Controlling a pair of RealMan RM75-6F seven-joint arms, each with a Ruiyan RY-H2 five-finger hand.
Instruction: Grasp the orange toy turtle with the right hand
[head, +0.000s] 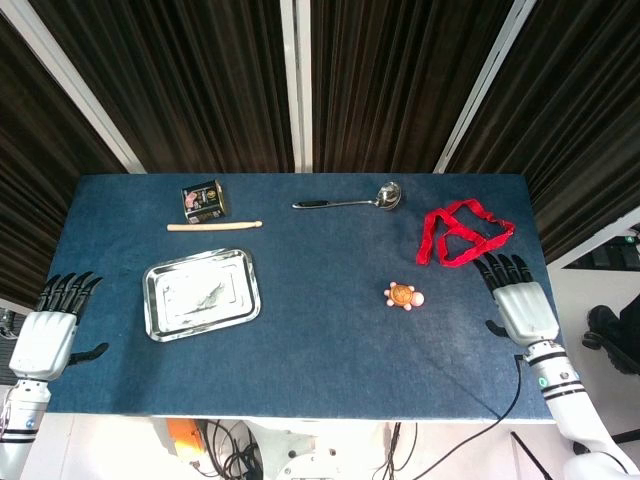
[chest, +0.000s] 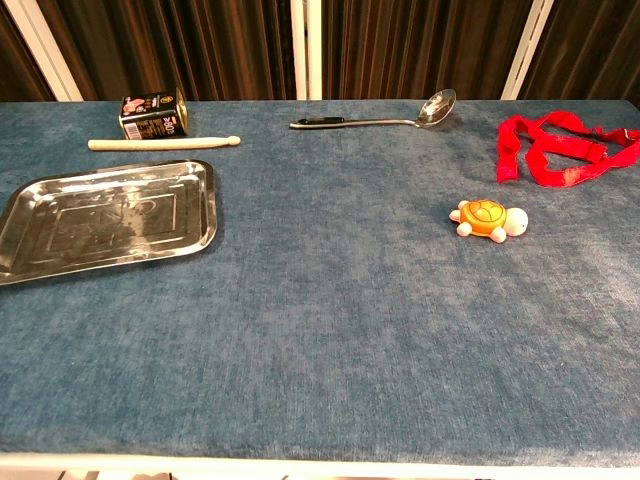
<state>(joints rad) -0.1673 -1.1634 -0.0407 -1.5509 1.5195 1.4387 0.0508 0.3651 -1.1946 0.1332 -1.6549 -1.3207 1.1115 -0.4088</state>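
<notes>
The orange toy turtle (head: 404, 296) (chest: 488, 219) lies on the blue table, right of centre, its white head pointing right. My right hand (head: 519, 303) hovers over the table's right part, to the right of the turtle and apart from it, fingers spread and holding nothing. My left hand (head: 48, 335) stays over the table's left edge, fingers apart and empty. The chest view shows neither hand.
A red strap (head: 462, 234) lies just beyond my right hand. A metal ladle (head: 350, 201) is at the back centre. A steel tray (head: 200, 293), a wooden stick (head: 213, 226) and a small dark tin (head: 203, 200) occupy the left half.
</notes>
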